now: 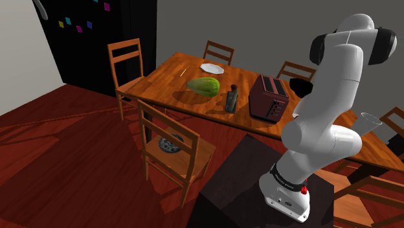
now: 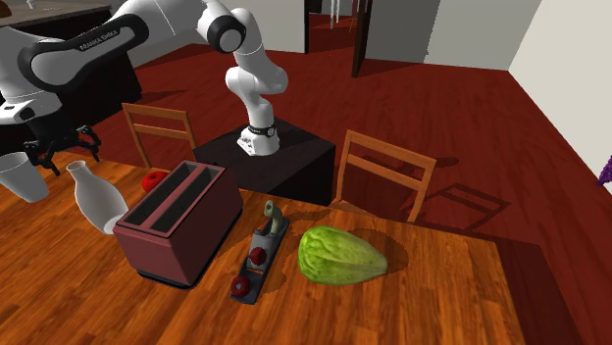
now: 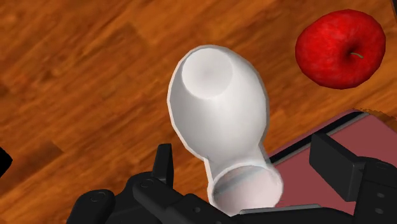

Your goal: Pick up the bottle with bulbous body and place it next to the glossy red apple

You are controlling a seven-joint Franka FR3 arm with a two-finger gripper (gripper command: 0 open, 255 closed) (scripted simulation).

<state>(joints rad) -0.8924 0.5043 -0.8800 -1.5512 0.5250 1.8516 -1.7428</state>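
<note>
The gripper [image 2: 64, 152] hangs just above the white bottle [image 2: 95, 199]. In the shoulder view the arm's own bulk hides the bottle.

From the wrist, the fingers [image 3: 164, 167] stand wide apart on either side of the bottle's [image 3: 216, 108] neck, with a gap on each side, so nothing is held. The bottle is on the wooden table [image 2: 441, 284], just beside the maroon toaster [image 2: 181, 230], and stands upright. What is inside its open mouth cannot be made out.

The red apple [image 2: 154, 180] is half hidden behind the toaster. In the wrist view the apple [image 3: 340, 49] lies near the bottle without touching it.

A white cup [image 2: 20, 176] is cut off at the second exterior view's left edge, and its contents cannot be seen. The toaster's two slots are dark inside.
</note>
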